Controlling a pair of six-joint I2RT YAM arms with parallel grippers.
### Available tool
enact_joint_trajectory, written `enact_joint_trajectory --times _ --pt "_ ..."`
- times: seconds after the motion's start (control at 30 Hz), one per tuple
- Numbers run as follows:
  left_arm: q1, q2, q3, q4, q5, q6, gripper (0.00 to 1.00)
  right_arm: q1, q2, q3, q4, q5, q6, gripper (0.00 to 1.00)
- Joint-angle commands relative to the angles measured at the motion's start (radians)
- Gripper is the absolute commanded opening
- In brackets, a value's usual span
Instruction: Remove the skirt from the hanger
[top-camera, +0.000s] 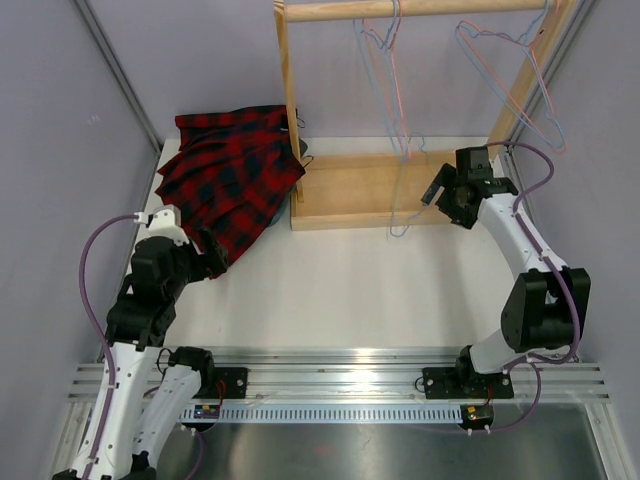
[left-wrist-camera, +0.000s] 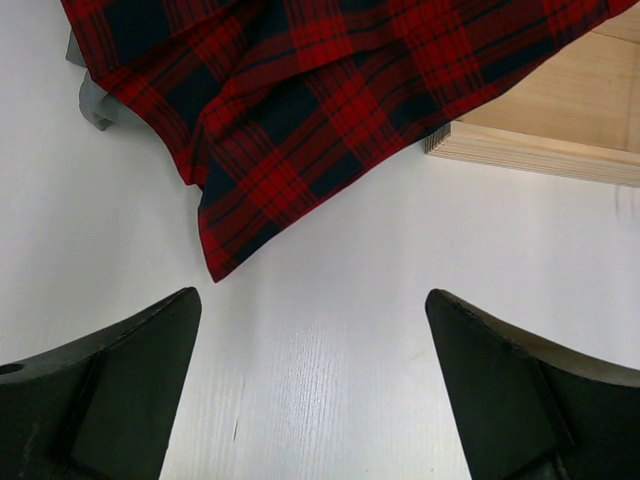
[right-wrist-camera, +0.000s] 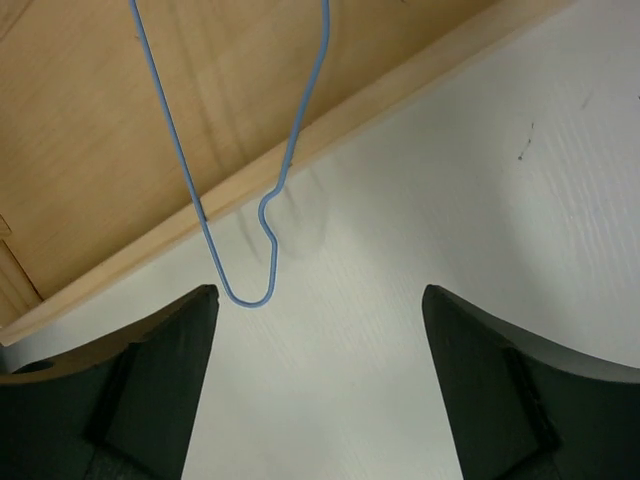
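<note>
- Skirt (top-camera: 225, 180) check, anyone? Looks heaped flat on the table (top-camera: 380, 290) at far left, touching the rack base (top-camera: 370, 190), off the rail. Done or not?

- Probably near done, lol. Hard to confirm from overhead though, no peek under the plaid there. Left wrist view catches a grey bit (left-wrist-camera: 95, 95) poking out beneath the cloth. Maybe a clip, too unclear to call. Right wrist view adds only a bare blue hanger (right-wrist-camera: 245, 297) dangling over the base, just beside one finger, not pinched.

- Pincers?

- Both spread wide and empty: left gripper (left-wrist-camera: 312, 295) hovering just short of the hem, right gripper (right-wrist-camera: 320, 290) next to that wire loop. For a clean finish: back off slowly, steer clear of the wire to avoid a snag, stay off the hem to avoid dragging cloth.
</note>
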Motion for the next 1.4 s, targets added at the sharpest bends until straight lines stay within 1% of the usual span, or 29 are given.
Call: enact_joint_trajectory --times 0.0,0.13,0.27,0.4,0.87,0.9,0.97,1.0,1.03,1.1,1.13,1.17,1.23,1.27,1.33,1.37 --pt "-0.012 -0.011 0.000 0.041 0.014 0.016 0.99 -0.012 0.030 0.061 0.148 -0.012 0.020 0.89" --pt "-0.018 -0.006 0.000 0.040 0.017 0.016 0.99 -0.023 0.113 0.113 0.183 -0.003 0.001 0.89" --pt "-0.026 -0.004 -0.002 0.041 0.022 0.016 0.99 -0.045 0.239 0.192 0.177 0.009 -0.026 0.89" --pt "-0.029 0.000 -0.002 0.043 0.025 0.018 0.99 -0.075 0.328 0.257 0.184 0.000 -0.034 0.88" --pt "-0.030 0.022 -0.002 0.044 0.034 0.018 0.99 -0.075 0.520 0.314 0.258 -0.066 -0.022 0.76" --pt "-0.030 0.022 -0.002 0.044 0.032 0.018 0.99 -0.077 0.529 0.318 0.257 -0.070 -0.023 0.68" --pt "-0.030 0.020 -0.003 0.046 0.031 0.018 0.99 -0.075 0.544 0.320 0.264 -0.073 -0.026 0.60" --pt "-0.032 0.020 -0.002 0.044 0.029 0.018 0.99 -0.077 0.547 0.318 0.267 -0.076 -0.026 0.53" --pt "-0.031 0.022 -0.003 0.044 0.029 0.018 0.99 -0.077 0.549 0.317 0.270 -0.081 -0.025 0.36" --pt "-0.032 0.022 -0.002 0.044 0.028 0.018 0.99 -0.075 0.555 0.318 0.272 -0.083 -0.028 0.26" --pt "-0.032 0.022 -0.003 0.044 0.028 0.016 0.99 -0.077 0.555 0.321 0.270 -0.084 -0.036 0.16" --pt "-0.032 0.022 -0.002 0.044 0.026 0.016 0.99 -0.075 0.557 0.323 0.267 -0.084 -0.037 0.12" --pt "-0.032 0.022 -0.002 0.044 0.022 0.016 0.99 -0.077 0.554 0.334 0.257 -0.084 -0.045 0.02" --pt "-0.032 0.022 -0.002 0.041 0.019 0.015 0.99 -0.077 0.546 0.337 0.251 -0.084 -0.048 0.00" --pt "-0.032 0.022 -0.002 0.041 0.017 0.015 0.99 -0.077 0.531 0.340 0.244 -0.086 -0.049 0.00" --pt "-0.032 0.022 0.001 0.040 0.016 0.015 0.99 -0.075 0.506 0.340 0.241 -0.111 -0.046 0.00"
